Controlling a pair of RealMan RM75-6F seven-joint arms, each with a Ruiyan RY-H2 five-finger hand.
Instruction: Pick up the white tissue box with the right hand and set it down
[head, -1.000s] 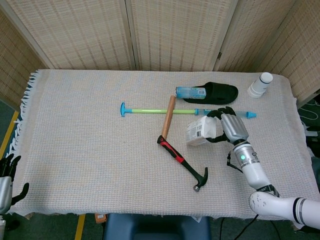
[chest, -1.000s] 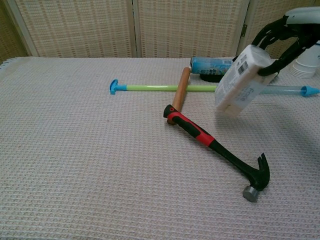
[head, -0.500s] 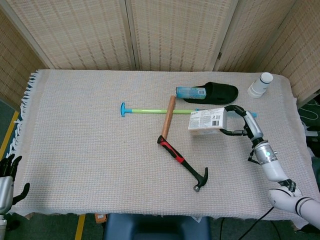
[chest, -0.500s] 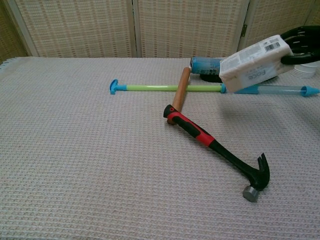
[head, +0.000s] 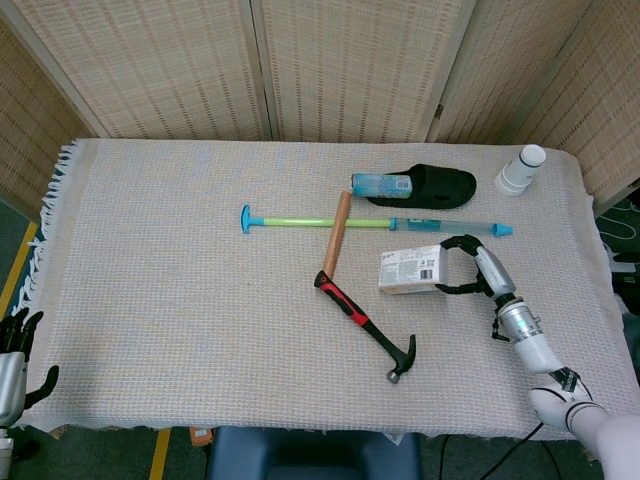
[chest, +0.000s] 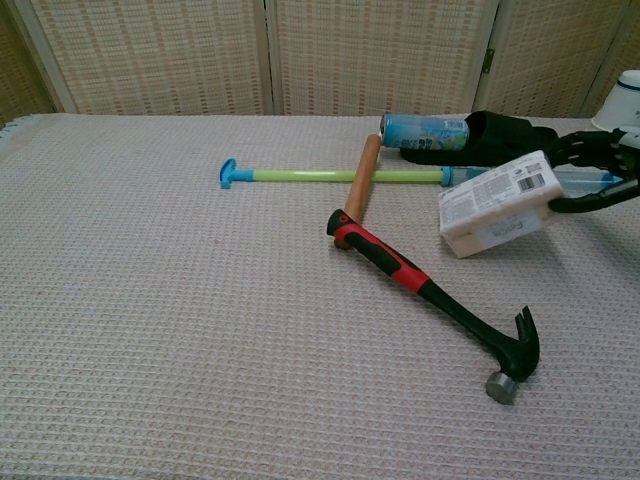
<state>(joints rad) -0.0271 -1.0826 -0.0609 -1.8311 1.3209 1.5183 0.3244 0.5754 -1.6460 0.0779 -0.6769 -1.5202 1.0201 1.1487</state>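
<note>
Bench (head: 180, 330) draped in a beige waffle-weave cloth (head: 150, 250) fringed at its left edge, woven folding screens (head: 350, 60) standing close behind, dark floor (head: 20, 240) with a yellow line (head: 15, 270), even indoor light

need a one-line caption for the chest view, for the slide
Right hand holds the white tissue box low over the cloth, beside a red-and-black hammer.

Head view: looking steeply down from above the near edge, taking in the whole table (head: 150, 330), both side edges and the screen (head: 350, 60) behind. Chest view: sitting low and close, facing across the cloth toward the screen (chest: 370, 50), cropping the sides. Sharing the centre: hammer (head: 365, 325) (chest: 440, 300), green rod (head: 300, 221) (chest: 310, 176), box (head: 410, 270) (chest: 497, 204).
</note>
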